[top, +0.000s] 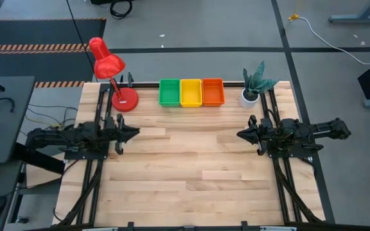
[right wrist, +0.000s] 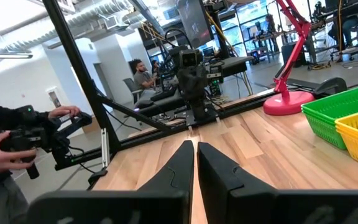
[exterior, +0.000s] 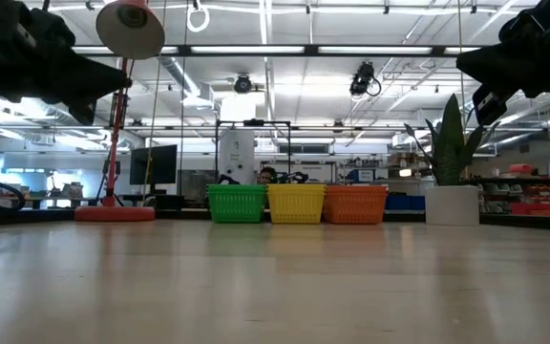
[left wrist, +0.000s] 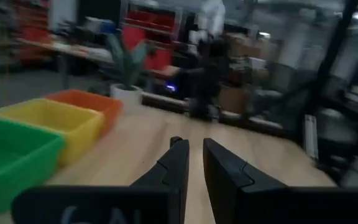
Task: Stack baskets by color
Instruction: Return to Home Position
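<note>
A green basket [top: 169, 92], a yellow basket [top: 191, 92] and an orange basket [top: 212, 92] stand side by side, touching, at the middle of the table's far edge, bottoms on the wood. My left gripper [top: 135, 133] hangs level over the table's left side, pointing right, its fingers a narrow gap apart [left wrist: 196, 155] with nothing between them. Opposite it, my right gripper [top: 241, 134] hangs level over the right side, pointing left, shut [right wrist: 195, 144] and empty. Both are well nearer than the baskets.
A red desk lamp [top: 111, 77] stands at the far left corner, and a white pot with a plant [top: 254, 86] at the far right. Bare wood [top: 191, 167] lies between the arms. A person holding a device [right wrist: 17, 143] stands beyond the table's near side.
</note>
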You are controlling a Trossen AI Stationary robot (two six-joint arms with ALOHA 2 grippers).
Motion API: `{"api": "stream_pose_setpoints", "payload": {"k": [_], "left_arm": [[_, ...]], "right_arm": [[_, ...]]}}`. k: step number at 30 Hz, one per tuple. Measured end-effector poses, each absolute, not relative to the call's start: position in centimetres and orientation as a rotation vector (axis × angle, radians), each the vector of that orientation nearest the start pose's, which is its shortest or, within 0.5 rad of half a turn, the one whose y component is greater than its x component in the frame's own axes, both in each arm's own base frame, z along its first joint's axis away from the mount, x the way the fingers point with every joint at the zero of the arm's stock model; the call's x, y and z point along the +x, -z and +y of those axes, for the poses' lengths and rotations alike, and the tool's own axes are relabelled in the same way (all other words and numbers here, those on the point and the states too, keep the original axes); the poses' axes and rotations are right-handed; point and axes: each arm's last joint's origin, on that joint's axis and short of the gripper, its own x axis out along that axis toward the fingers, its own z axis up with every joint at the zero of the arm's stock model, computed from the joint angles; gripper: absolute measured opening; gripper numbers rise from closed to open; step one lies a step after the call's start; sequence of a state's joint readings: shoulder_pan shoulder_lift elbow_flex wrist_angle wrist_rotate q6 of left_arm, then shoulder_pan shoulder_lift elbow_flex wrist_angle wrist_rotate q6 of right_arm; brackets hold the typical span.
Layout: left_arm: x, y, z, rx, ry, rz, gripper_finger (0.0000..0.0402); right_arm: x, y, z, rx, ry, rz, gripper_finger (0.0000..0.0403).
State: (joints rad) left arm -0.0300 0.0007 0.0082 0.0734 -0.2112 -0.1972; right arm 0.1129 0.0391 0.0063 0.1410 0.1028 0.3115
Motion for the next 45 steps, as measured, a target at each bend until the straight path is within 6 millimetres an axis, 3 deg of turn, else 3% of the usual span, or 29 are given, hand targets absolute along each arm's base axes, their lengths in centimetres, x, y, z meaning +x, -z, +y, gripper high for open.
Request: {"api": "stream_pose_setpoints", "payload": {"k": [6,18,30,40,45], "left_arm": [[9.68,-17.1,0.15,-0.074,-0.125,-0.059,0.0042],[9.68,-17.07,0.45,-0.04,-0.157,-0.057,0.0009],[9.76,-17.21,0.44,-0.046,-0.158,-0.072,0.0036],[9.76,-17.27,0.44,-0.046,-0.157,-0.078,0.0023],[9.76,-17.27,0.44,-0.046,-0.157,-0.078,0.0029]], "right_arm": [[9.87,-17.61,0.82,0.323,-0.027,-0.105,0.0026],[9.87,-17.62,0.82,0.323,-0.027,-0.105,0.0026],[9.87,-17.62,0.82,0.323,-0.027,-0.105,0.0026],[9.87,-17.59,0.8,0.323,-0.02,-0.103,0.0026],[9.74,-18.25,0.81,0.439,-0.048,-0.17,0.0026]]}}
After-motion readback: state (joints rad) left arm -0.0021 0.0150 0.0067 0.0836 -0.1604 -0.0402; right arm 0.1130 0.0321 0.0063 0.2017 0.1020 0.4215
